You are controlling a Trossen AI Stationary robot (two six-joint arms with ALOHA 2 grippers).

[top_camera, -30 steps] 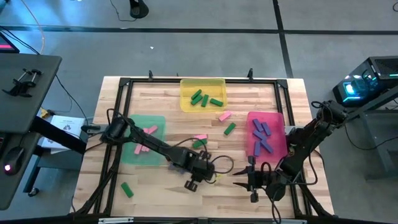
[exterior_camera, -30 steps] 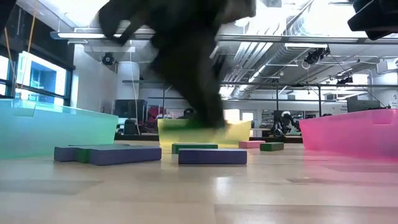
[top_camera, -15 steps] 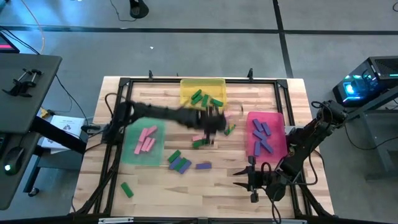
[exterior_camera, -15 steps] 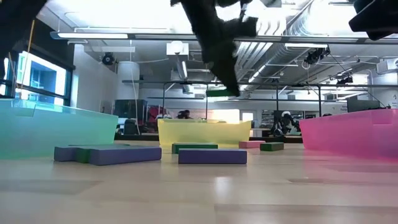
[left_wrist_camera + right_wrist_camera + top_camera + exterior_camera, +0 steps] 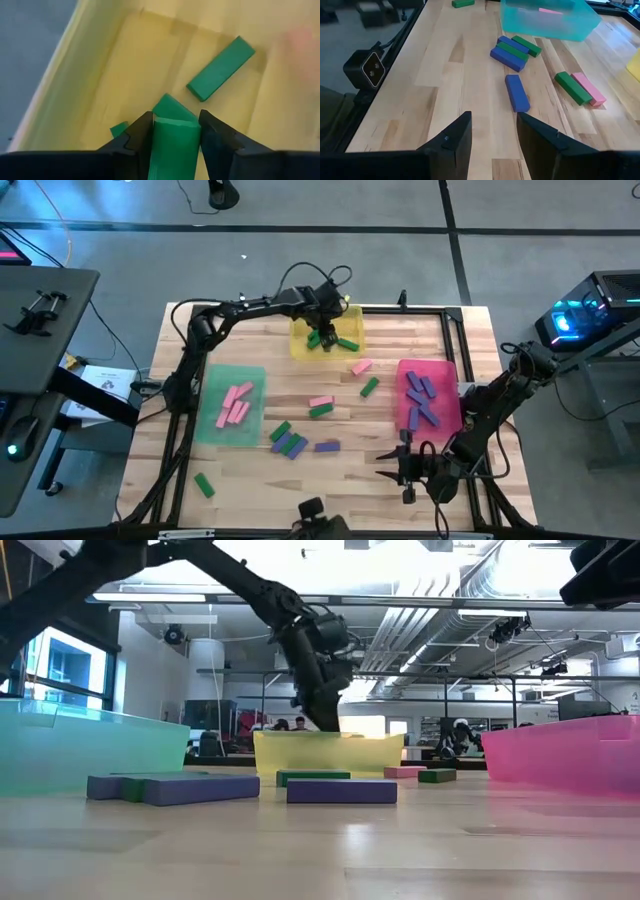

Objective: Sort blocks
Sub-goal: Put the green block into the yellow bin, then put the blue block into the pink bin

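The left gripper [image 5: 175, 134] hung over the translucent yellow plastic tray [image 5: 301, 345] at the far edge of the wooden table [image 5: 260, 480], its two dark fingers [image 5: 141, 135] pinching a green bar-shaped block [image 5: 174, 147] between them. In the left wrist view, more green blocks [image 5: 220, 68] lay on the tray floor just below the held one. In the low view the left arm reached down behind the tray's near wall.

Out on the table top, a pink block and a green one [image 5: 321, 406] lay side by side near the centre, with another pink block [image 5: 361, 366] and a green block [image 5: 369, 387] between the yellow tray and the pink plastic tray [image 5: 452, 418]. The pink tray held several blue-purple blocks [image 5: 420, 398]. The translucent green tray [image 5: 205, 425] on the left held pink blocks [image 5: 233, 402]. A cluster of green and blue-purple blocks [image 5: 288, 440] sat just beside it, and a lone green block [image 5: 204, 485] lay near the front left corner.

The right gripper [image 5: 492, 132] waited low over the table's front right area, its fingers spread apart and holding nothing.
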